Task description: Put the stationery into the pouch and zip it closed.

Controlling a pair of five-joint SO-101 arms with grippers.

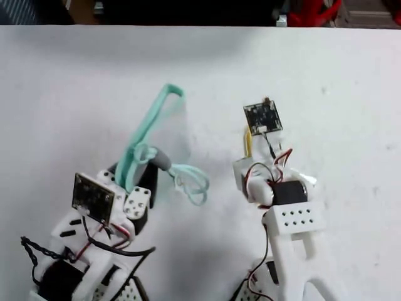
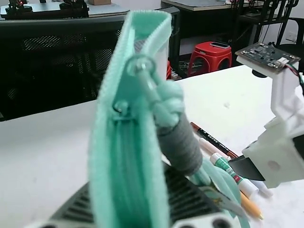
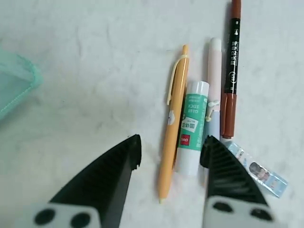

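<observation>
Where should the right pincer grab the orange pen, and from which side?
Probably from above, closing across the orange pen at its clip end. It lies flat, and that end juts past the glue stick close alongside, leaving room both sides. The right pincer is open.

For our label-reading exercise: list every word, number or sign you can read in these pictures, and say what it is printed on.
Glue stick: label print, too small to read surely.
Black-barrelled marker: print along the barrel, too blurred.
Small flat pack: print too small.
No text can be quoted.
</observation>
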